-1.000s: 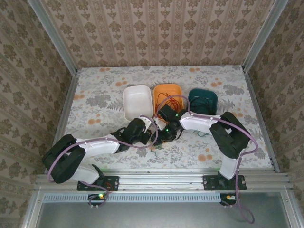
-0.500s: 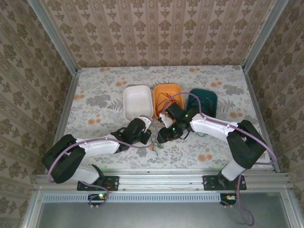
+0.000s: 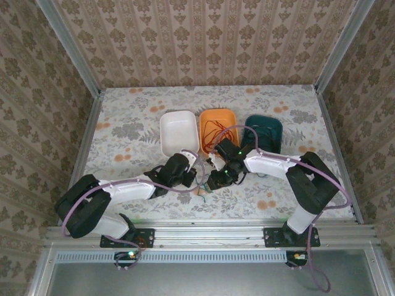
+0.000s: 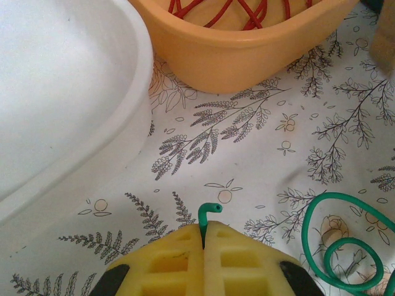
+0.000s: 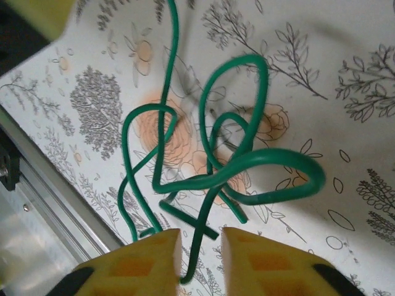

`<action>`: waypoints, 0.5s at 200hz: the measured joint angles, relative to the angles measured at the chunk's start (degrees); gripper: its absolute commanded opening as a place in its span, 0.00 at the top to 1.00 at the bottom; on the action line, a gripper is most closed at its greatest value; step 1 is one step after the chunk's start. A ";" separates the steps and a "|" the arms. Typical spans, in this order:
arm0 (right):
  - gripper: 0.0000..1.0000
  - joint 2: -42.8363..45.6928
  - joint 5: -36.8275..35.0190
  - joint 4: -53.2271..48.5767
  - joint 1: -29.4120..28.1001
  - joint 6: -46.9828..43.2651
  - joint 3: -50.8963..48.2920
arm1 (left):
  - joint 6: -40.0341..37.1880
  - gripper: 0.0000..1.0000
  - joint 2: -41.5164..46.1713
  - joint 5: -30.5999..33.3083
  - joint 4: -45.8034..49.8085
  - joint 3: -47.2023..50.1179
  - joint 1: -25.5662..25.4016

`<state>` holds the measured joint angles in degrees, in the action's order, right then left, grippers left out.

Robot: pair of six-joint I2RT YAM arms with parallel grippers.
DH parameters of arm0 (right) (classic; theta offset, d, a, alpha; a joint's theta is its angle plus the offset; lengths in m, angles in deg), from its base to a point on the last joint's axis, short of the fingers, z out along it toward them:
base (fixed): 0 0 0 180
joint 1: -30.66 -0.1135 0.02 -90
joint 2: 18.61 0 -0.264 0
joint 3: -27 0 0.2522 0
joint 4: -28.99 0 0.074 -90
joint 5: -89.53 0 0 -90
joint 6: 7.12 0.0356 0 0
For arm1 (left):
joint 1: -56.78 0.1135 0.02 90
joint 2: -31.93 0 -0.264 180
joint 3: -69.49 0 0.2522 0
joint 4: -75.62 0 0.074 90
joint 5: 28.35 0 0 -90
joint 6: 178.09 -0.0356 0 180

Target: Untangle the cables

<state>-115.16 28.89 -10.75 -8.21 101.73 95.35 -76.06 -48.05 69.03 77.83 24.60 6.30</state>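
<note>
A green cable (image 5: 216, 166) lies in a loose tangle of loops on the flowered table; in the top view the green cable (image 3: 203, 191) sits between the two arms. My left gripper (image 4: 203, 237) is shut on one end of it, and the hooked tip pokes out above the yellow pads. Another loop of the cable (image 4: 336, 246) curls to its right. My right gripper (image 5: 202, 246) is open just over the tangle, with one green strand running down between its yellow fingers (image 5: 154, 256). Red cables (image 4: 241, 9) lie in the orange bin (image 3: 217, 126).
A white bin (image 3: 178, 131) stands left of the orange one, and a dark teal bin (image 3: 263, 131) holding dark wires stands on its right. The metal rail (image 5: 37, 185) of the table's near edge runs close to the tangle. The two grippers are close together.
The right arm has shifted its wrist a little over the green cable. The left arm has stayed in place.
</note>
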 measured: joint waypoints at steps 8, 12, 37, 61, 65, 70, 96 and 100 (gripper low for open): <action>0.90 -0.50 0.22 0.50 0.00 0.11 -0.22 | 0.00 1.00 0.02 0.11 -0.02 0.02 0.00; 0.91 -0.68 0.24 0.79 0.00 0.13 -0.37 | 0.00 1.00 0.09 0.20 0.00 0.04 0.00; 0.94 -0.90 -0.02 1.77 0.00 0.85 -1.49 | 0.42 1.00 2.49 1.79 1.70 0.48 0.00; 0.95 -0.90 -0.74 2.03 0.28 0.87 -2.54 | 1.03 1.00 10.14 3.17 4.24 0.52 0.61; 0.95 -0.90 -0.79 2.08 0.42 0.87 -2.75 | 1.16 1.00 11.89 3.17 4.48 0.52 0.92; 0.95 -0.90 -0.92 2.10 0.48 0.90 -2.97 | 1.25 1.00 14.08 3.26 4.79 0.52 1.40; 0.95 -0.81 -1.14 2.97 1.18 1.18 -3.72 | 1.95 1.00 25.09 2.05 6.40 0.09 5.75; 0.95 -0.79 -1.16 3.26 1.29 1.25 -3.72 | 2.05 1.00 26.49 1.40 6.86 -0.17 6.75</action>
<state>-115.95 27.73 -7.49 -6.92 102.98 91.63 -74.01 -21.56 70.43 84.69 24.42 13.06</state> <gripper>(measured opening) 0.068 0.049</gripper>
